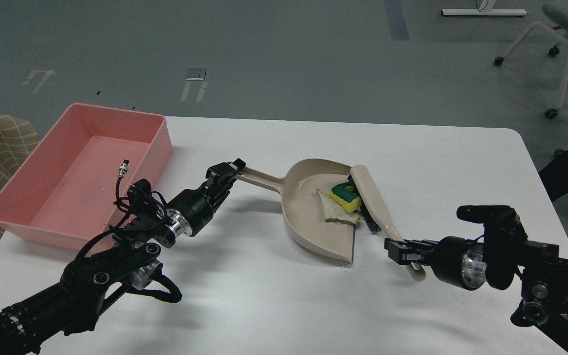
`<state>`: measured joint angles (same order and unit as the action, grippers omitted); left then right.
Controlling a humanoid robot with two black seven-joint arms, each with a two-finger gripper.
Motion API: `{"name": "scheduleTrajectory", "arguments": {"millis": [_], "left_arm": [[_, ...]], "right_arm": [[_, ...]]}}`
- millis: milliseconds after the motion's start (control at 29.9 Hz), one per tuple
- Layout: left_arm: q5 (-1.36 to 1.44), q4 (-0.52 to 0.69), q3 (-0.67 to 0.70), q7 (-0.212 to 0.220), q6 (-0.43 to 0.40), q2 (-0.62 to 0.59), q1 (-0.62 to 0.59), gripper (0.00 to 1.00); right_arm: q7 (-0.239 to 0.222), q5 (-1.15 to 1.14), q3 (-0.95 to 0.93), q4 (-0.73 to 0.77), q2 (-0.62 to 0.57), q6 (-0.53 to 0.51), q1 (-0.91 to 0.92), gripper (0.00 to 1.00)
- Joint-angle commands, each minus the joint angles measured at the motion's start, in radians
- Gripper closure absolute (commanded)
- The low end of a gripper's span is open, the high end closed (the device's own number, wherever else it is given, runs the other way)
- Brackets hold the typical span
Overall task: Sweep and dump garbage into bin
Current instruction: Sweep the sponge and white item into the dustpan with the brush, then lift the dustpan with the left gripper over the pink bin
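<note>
A white counter (274, 305) carries a beige dustpan (313, 212), a brush (370, 199) and a pink bin (156, 148). The bin sits at the counter's far left corner, well apart from the dustpan, its floor bare and facing up.

The left hand (230, 175) reaches in from the lower left and is clamped on the end of the dustpan's long handle (259, 180), its fingers closed around it. The pan lies near the middle of the counter, its open lip pointing toward the near right.

Inside the pan lie the two scraps: the sponge piece (345, 197), yellow with a dark green top, rests against the brush's dark bristles, and the bread-like slice (333, 211) lies just beside it, touching it, close to the pan's lip.

The right hand (402, 249) comes in from the right and is closed on the brush's beige handle near its lower end. The brush slants up and to the left, its head lying along the pan's right side.

A white wheeled chair frame (560, 54) stands on the grey floor beyond the counter.
</note>
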<state>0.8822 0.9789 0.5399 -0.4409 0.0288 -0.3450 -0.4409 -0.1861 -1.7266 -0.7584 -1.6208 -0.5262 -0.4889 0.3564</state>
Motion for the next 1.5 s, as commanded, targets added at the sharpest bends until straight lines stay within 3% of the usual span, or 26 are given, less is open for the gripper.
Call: {"name": "scheduleTrajectory", "arguments": {"millis": [0, 234, 367, 801, 1169, 1302, 1469], "left_arm": [[-0.002, 0.000, 0.006, -0.002, -0.001, 0.000, 0.002, 1.00], [-0.094, 0.001, 0.006, -0.013, 0.002, 0.003, 0.002, 1.00], [-0.111, 0.003, 0.008, -0.016, 0.002, 0.004, 0.007, 1.00], [-0.261, 0.067, 0.058, -0.016, -0.015, -0.025, 0.001, 0.98], [-0.331, 0.202, 0.187, -0.015, -0.049, -0.271, 0.011, 0.98], [-0.407, 0.202, 0.242, -0.013, -0.110, -0.423, 0.011, 0.98], [-0.479, 0.127, 0.310, -0.013, -0.251, -0.595, 0.016, 0.98]], "right_arm": [[-0.006, 0.002, 0.018, 0.024, 0.087, 0.000, 0.058, 0.99], [-0.004, 0.012, -0.004, -0.011, 0.065, 0.000, 0.072, 0.98], [0.010, 0.047, -0.120, -0.041, -0.034, 0.000, 0.036, 0.98], [0.039, 0.078, -0.527, -0.022, -0.118, 0.000, -0.249, 0.98], [0.040, 0.078, -0.610, 0.009, -0.112, 0.000, -0.379, 0.98], [0.040, 0.078, -0.610, 0.010, -0.109, 0.000, -0.390, 0.98], [0.039, 0.078, -0.608, 0.024, -0.106, 0.000, -0.399, 0.98]]}}
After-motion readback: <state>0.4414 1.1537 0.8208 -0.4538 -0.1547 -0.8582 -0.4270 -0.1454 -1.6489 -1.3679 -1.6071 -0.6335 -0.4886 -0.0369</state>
